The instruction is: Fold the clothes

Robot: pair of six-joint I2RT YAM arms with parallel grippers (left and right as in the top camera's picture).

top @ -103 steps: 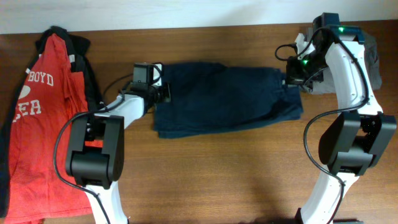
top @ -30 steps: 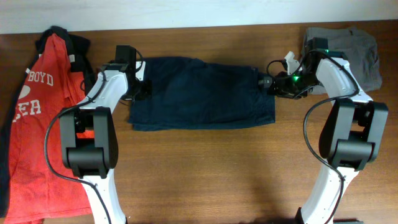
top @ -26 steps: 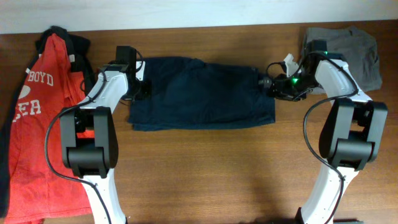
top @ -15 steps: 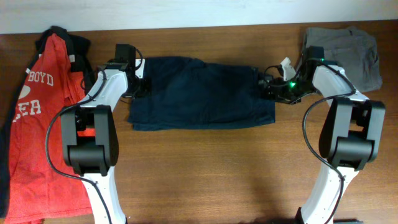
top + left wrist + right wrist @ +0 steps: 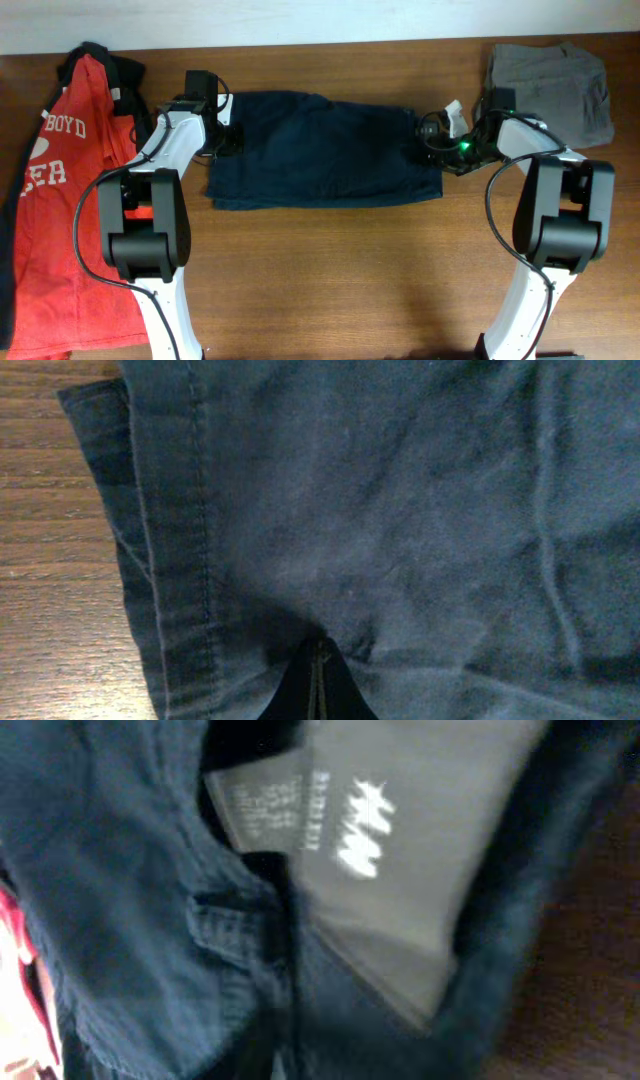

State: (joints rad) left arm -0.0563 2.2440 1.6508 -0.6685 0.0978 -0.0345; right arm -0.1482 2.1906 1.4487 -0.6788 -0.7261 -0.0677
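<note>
Navy garment (image 5: 325,150) lay flat on wood-grain tabletop (image 5: 330,280), back-centre, folded to a rough rectangle. Bottom edge was straight, right end a bit rumpled. Fabric was a heavy weave w/ double-stitched hem (image 5: 165,560) along its left edge. Left jaws sat at that edge, closed to a point w/ cloth puckered around the tips, i.e. pinching it. Right jaws were at the garment's right end. That wrist view was blurry, showing navy cloth w/ a dark printed tag (image 5: 262,810) and a grey label patch (image 5: 400,870), so can't tell the jaws' state. Red printed tee (image 5: 70,220) covered the far left, grey garment (image 5: 560,85) was in the back-right corner, both apart from the navy one. Bare wood ran across the front.
</note>
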